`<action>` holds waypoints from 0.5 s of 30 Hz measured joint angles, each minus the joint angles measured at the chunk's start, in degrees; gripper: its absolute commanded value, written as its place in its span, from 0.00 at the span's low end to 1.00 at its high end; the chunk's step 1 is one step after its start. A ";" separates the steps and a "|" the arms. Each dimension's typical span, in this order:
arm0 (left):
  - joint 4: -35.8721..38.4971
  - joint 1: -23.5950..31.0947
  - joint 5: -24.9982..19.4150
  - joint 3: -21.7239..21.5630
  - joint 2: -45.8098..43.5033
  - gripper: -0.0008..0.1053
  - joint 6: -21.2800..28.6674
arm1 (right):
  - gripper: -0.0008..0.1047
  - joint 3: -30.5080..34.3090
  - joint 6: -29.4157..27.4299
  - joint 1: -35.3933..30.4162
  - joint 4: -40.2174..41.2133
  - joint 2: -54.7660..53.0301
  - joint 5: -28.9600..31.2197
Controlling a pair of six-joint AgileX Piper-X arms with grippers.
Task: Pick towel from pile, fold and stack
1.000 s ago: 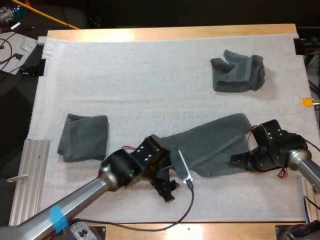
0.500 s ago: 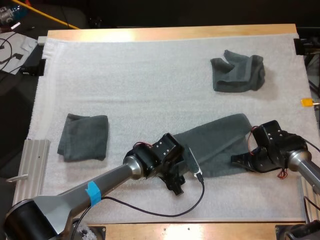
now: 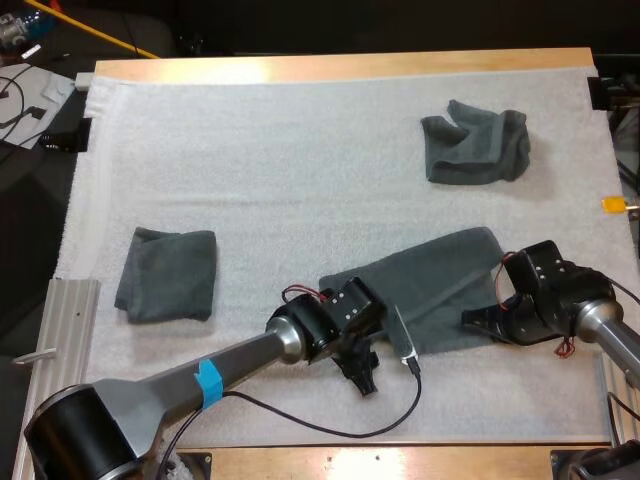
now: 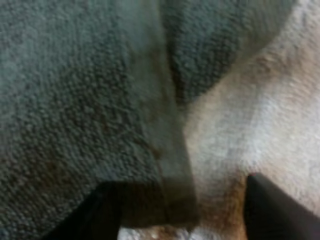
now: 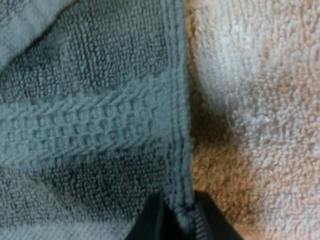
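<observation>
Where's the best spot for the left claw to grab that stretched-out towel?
Probably the hemmed edge at the stretched-out towel's left end, approached low from the near side: it lies flat between the left gripper's open fingers, and the right gripper pinches the opposite end's hem.

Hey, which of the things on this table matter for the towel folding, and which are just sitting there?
Job: spread towel, its edge pinched by the right pincer; open left pincer at its near edge; crumpled towel; folded towel.
Lying about: metal rail beside the white mat, which is just the work surface.
</observation>
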 measured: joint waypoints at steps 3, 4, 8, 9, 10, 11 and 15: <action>-0.03 0.30 -0.49 -0.75 0.87 0.41 -0.04 | 0.01 0.00 0.00 0.00 0.00 0.00 0.00; -0.09 0.45 -0.49 -0.86 1.08 0.39 -0.15 | 0.01 0.00 0.00 0.00 0.00 0.00 -0.03; -0.17 0.66 -0.49 -1.20 1.95 0.38 -0.29 | 0.01 0.00 0.00 0.00 0.11 0.00 -0.10; -0.26 0.66 -0.49 -1.19 2.16 0.38 -0.29 | 0.02 0.00 0.00 0.00 0.11 0.00 -0.10; -0.31 0.66 -0.49 -1.19 2.20 0.37 -0.29 | 0.02 0.00 0.00 0.00 0.11 0.00 -0.10; -0.44 0.66 -0.49 -1.32 2.77 0.31 -0.29 | 0.02 0.00 0.00 0.00 0.11 0.00 -0.10; -0.44 0.56 -0.49 -1.32 2.76 0.09 -0.29 | 0.02 0.00 0.00 0.00 0.11 0.00 -0.10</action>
